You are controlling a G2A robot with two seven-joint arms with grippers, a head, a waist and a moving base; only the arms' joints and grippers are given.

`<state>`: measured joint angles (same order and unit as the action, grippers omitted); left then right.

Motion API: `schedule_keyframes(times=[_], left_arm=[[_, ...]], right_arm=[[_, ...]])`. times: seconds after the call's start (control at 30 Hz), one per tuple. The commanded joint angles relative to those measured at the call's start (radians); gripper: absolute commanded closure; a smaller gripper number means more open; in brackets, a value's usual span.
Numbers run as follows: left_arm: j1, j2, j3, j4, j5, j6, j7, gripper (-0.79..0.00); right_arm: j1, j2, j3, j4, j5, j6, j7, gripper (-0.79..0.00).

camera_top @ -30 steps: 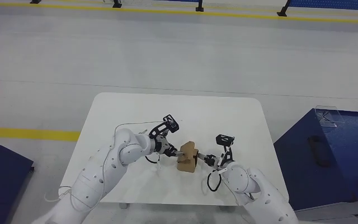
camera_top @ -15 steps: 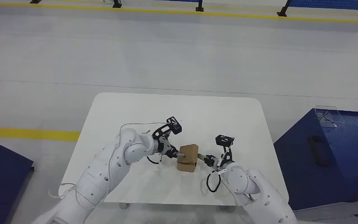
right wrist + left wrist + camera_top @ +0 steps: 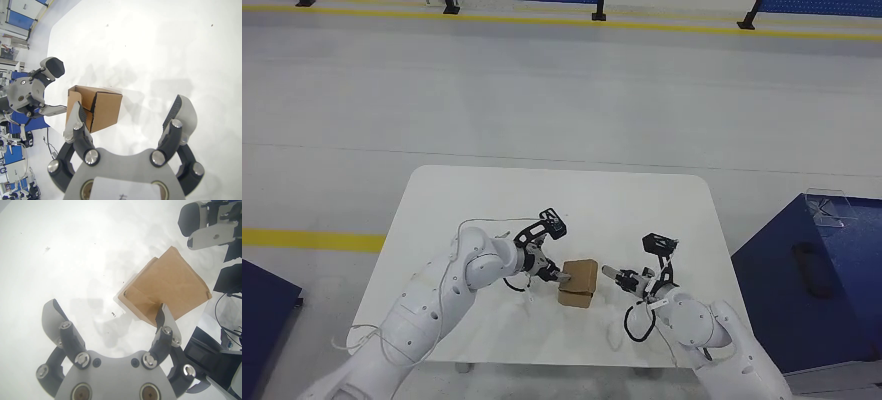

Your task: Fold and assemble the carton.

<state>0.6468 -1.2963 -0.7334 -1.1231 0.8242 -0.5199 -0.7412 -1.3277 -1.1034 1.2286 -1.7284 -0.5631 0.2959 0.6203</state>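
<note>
The right pincer (image 3: 614,272) has drawn back from the carton (image 3: 578,282), which it was touching half a second ago. A strip of bare counter (image 3: 642,200) now lies between them. The carton's top, raised a second ago, now lies flat. The left pincer (image 3: 554,268) stays at the carton's other side.

The right wrist view shows the carton's end facing that arm: flaps folded in with a jagged gap between them, and one corner open. The left wrist view shows the opposite side, a plain brown face with a seam strip along one edge.

The left pincer is spread wide and grasps nothing. One fingertip (image 3: 160,311) touches that plain face, and the other hangs over the counter. The right pincer is also spread wide, released, touching nothing. The carton sits on the counter between the two pincers.
</note>
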Motion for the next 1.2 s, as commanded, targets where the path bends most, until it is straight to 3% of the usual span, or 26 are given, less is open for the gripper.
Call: schedule_keyframes(times=[0.0, 0.4, 0.63, 1.17], left_arm=[[0.000, 0.000, -0.002, 0.003, 0.000, -0.006, 0.001, -0.785], [0.003, -0.001, -0.015, 0.015, -0.009, -0.025, -0.002, -0.785], [0.005, -0.003, -0.018, 0.020, -0.004, -0.023, -0.004, -0.785], [0.009, -0.007, -0.023, 0.023, 0.004, -0.028, -0.004, -0.785]], right_arm=[[0.003, -0.002, -0.009, 0.006, -0.005, 0.002, -0.001, -0.785], [0.026, -0.014, -0.044, 0.027, -0.020, 0.013, 0.001, -0.785], [0.022, -0.014, 0.009, 0.028, 0.018, 0.039, -0.028, -0.785], [0.004, -0.016, -0.014, 0.016, -0.025, -0.008, 0.005, -0.785]])
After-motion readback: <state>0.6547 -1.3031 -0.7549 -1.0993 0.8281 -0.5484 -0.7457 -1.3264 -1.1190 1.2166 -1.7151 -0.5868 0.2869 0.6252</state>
